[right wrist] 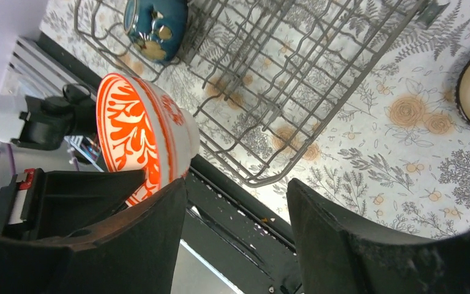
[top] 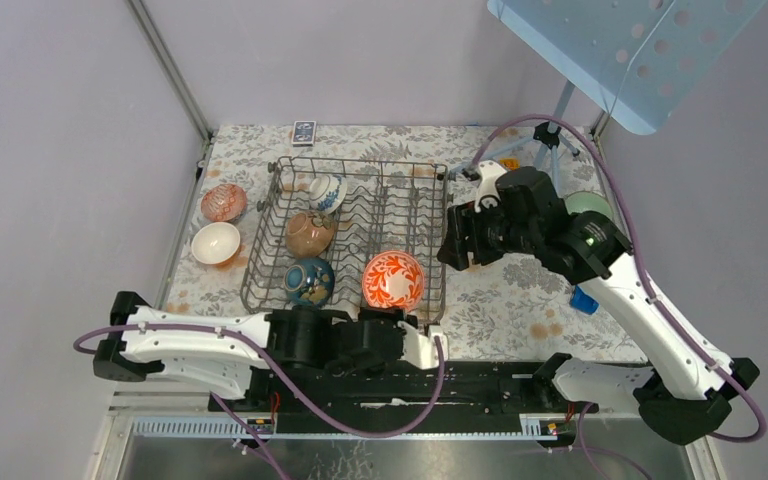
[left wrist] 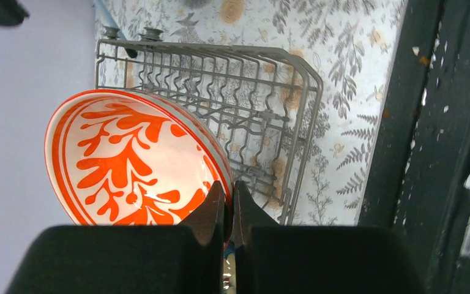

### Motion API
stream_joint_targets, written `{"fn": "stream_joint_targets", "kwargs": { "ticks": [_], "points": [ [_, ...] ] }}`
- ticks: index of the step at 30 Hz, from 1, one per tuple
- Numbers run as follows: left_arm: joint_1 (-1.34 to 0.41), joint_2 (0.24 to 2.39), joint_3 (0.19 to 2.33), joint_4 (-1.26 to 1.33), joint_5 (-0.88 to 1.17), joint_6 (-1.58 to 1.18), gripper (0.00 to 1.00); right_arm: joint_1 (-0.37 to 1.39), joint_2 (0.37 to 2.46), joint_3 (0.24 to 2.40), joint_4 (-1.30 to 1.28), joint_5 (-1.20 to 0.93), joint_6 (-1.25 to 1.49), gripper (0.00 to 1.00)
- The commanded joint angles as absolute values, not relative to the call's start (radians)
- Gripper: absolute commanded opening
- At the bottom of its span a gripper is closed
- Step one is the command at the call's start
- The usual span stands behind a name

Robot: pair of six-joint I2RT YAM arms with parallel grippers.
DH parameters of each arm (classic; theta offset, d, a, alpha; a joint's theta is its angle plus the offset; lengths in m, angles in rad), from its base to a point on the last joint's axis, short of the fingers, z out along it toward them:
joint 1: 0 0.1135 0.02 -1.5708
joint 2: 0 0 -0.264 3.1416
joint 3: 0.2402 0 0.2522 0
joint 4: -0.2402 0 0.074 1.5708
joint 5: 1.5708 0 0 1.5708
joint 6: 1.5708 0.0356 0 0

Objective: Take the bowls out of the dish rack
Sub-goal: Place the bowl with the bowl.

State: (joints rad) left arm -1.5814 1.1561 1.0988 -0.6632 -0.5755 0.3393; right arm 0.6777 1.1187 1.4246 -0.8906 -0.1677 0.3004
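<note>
The grey wire dish rack (top: 400, 205) stands mid-table. It holds a white-and-blue bowl (top: 327, 192), a brown bowl (top: 310, 233) and a dark blue bowl (top: 309, 281). My left gripper (top: 400, 318) is shut on the rim of an orange-patterned bowl (top: 393, 280), which it holds open side up at the rack's front right corner. In the left wrist view the gripper (left wrist: 229, 202) pinches that bowl's (left wrist: 122, 165) rim, with the rack (left wrist: 251, 104) behind. My right gripper (top: 455, 245) is open and empty beside the rack's right side. Its view (right wrist: 238, 187) shows the orange bowl (right wrist: 134, 131), the dark blue bowl (right wrist: 155, 21) and the rack (right wrist: 269, 92).
A red-patterned bowl (top: 224, 202) and a white bowl (top: 215, 243) sit on the table left of the rack. A green bowl (top: 588, 205) lies behind the right arm. A blue object (top: 584, 301) lies at the right. A card box (top: 303, 132) is at the back edge.
</note>
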Motion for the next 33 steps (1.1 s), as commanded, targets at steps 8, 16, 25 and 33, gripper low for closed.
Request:
{"fn": "stream_joint_targets", "kwargs": {
  "ticks": [8, 16, 25, 33],
  "points": [
    [-1.611, 1.128, 1.023, -0.663, -0.423, 0.629, 0.0, 0.871, 1.19, 1.437, -0.925, 0.029, 0.322, 0.62],
    [-1.611, 1.127, 1.018, -0.744, -0.337, 0.701, 0.0, 1.055, 1.272, 1.484, -0.929, 0.252, 0.336, 0.59],
    [-1.611, 1.094, 1.013, -0.777, -0.281, 0.744, 0.0, 1.16, 1.333, 1.496, -0.943, 0.278, 0.364, 0.55],
    [-1.611, 1.081, 1.019, -0.776, -0.259, 0.715, 0.0, 1.184, 1.324, 1.432, -0.925, 0.234, 0.388, 0.51]
  ]
}}
